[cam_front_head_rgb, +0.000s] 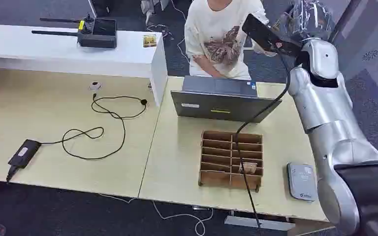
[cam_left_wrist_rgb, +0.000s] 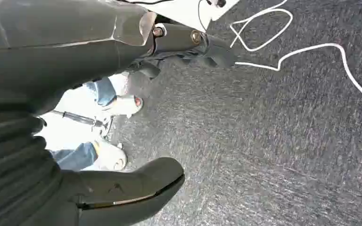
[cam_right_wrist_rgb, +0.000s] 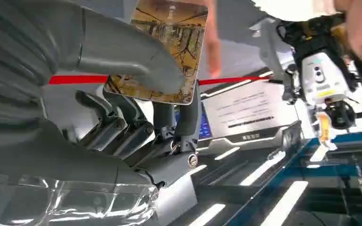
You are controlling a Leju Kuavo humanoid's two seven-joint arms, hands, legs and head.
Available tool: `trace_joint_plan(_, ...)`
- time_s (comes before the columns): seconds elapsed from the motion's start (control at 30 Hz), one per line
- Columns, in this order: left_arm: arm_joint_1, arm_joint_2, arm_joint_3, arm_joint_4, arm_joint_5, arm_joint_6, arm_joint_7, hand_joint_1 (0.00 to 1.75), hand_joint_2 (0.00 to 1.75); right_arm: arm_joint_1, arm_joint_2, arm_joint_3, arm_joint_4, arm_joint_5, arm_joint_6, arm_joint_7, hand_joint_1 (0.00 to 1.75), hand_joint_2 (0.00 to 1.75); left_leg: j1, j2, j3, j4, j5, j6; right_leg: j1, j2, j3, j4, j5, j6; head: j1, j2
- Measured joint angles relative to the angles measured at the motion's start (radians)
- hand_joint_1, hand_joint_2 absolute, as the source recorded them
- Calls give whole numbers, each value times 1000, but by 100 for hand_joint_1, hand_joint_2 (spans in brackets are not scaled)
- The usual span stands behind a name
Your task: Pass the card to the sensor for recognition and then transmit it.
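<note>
Wooden table (cam_front_head_rgb: 177,162): laptop (cam_front_head_rgb: 221,101) behind divider box (cam_front_head_rgb: 231,160); fingers (cam_right_wrist_rgb: 188,117) pinch card (cam_right_wrist_rgb: 169,47).

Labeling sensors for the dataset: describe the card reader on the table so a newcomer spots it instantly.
Start at the light wooden table with the open laptop. In front of the laptop sits a brown divided card box; the reader lies flat beside that box, near the robot's right arm. It is the lone small grey rounded-corner pad, unlike the black adapter across the table.
</note>
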Motion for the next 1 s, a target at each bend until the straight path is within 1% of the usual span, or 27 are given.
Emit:
trace_joint_plan(0.1, 0, 0, 0, 0, 1, 0, 0, 0, 175, 0, 10, -20, -2, -51, -54, -55, 175, 175, 0, 0, 0, 0, 0, 0, 0, 0, 0, 0, 0, 0, 0, 0)
trace_joint_plan(0.17, 1, 0, 0, 0, 2, 0, 0, 0, 175, 0, 17, -42, -12, -107, -87, -114, 175, 175, 0, 0, 0, 0, 0, 0, 0, 0, 0, 0, 0, 0, 0, 0)
trace_joint_plan(0.27, 2, 0, 0, 0, 3, 0, 0, 0, 175, 0, 24, -70, -35, -158, -112, -200, 173, 175, 0, 0, 0, 0, 0, 0, 0, 0, 0, 0, 0, 0, 0, 0)
trace_joint_plan(0.3, 3, 0, 0, 0, 4, 1, 0, 0, 175, 1, 26, -72, -47, -172, -119, -228, 175, 175, 0, 0, 0, 0, 0, 0, 0, 0, 0, 0, 0, 0, 0, 0)
trace_joint_plan(0.4, 4, 1, 0, 0, 4, 2, 0, 0, 175, 20, 30, -74, -96, -248, -109, -302, 175, 175, 0, 0, 0, 0, 0, 0, 0, 0, 0, 0, 0, 0, 0, 0)
trace_joint_plan(0.47, 4, 1, 0, 0, 5, 2, 0, 0, 175, 53, 32, -75, -161, -363, -61, -354, 175, 175, 0, 0, 0, 0, 0, 0, 0, 0, 0, 0, 0, 0, 0, 0)
trace_joint_plan(0.5, 5, 1, 0, 0, 6, 2, 1, 0, 175, 78, 32, -75, -203, -445, -19, -376, 173, 175, 0, 0, 0, 0, 0, 0, 0, 0, 0, 0, 0, 0, 0, 0)
trace_joint_plan(0.53, 5, 1, 0, 0, 7, 2, 2, 0, 175, 100, 32, -75, -242, -519, 23, -389, 175, 175, 0, 0, 0, 0, 0, 0, 0, 0, 0, 0, 0, 0, 0, 0)
trace_joint_plan(0.6, 5, 1, 1, 0, 9, 2, 4, 0, 175, 169, 28, -75, -360, -727, 158, -404, 173, 175, 0, 0, 0, 0, 0, 0, 0, 0, 0, 0, 0, 0, 0, 0)
trace_joint_plan(0.63, 5, 1, 2, 0, 9, 2, 5, 0, 175, 181, 27, -75, -379, -757, 177, -403, 169, 175, 0, 0, 0, 0, 0, 0, 0, 0, 0, 0, 0, 0, 0, 0)
trace_joint_plan(0.67, 5, 1, 3, 0, 10, 2, 6, 0, 175, 223, 22, -74, -445, -855, 237, -403, 166, 175, 0, 0, 0, 0, 0, 0, 0, 0, -1, 0, 0, 0, 0, 0)
trace_joint_plan(0.7, 5, 2, 5, 0, 10, 3, 7, 0, 175, 241, 14, -73, -491, -916, 269, -399, 171, 175, 0, 0, 0, 0, 0, 0, 0, 0, -1, -1, 0, 0, 0, 0)
trace_joint_plan(0.77, 5, 4, 6, 0, 11, 4, 9, 0, 175, 281, -7, -72, -568, -974, 299, -385, 171, 175, 0, 0, 0, 0, 0, 0, 0, 0, 0, -1, 0, 0, 0, 0)
trace_joint_plan(0.83, 6, 4, 10, 0, 16, 4, 13, 0, 175, 359, -40, -69, -684, -1034, 331, -381, 171, 175, 0, -3, 0, 0, 0, 0, 0, -3, 1, -2, 0, 0, 0, 0)
trace_joint_plan(0.87, 7, 5, 13, 0, 18, 3, 14, 0, 175, 389, -50, -69, -722, -1060, 344, -382, 175, 175, 0, -3, -1, 0, 0, 0, 0, -3, 0, -2, 0, 0, 0, 0)
trace_joint_plan(0.93, 7, 6, 18, 0, 24, 1, 18, 0, 175, 448, -70, -72, -797, -1103, 365, -388, 175, 175, 0, -2, -1, 0, 0, 0, 0, -2, 0, -2, 0, 0, 1, 0)
trace_joint_plan(1.0, 7, 8, 20, 0, 25, 1, 19, 0, 175, 488, -76, -72, -840, -1114, 370, -389, 175, 175, 0, -2, -1, 0, 0, 0, 0, -2, 0, -2, 0, 0, 0, 0)
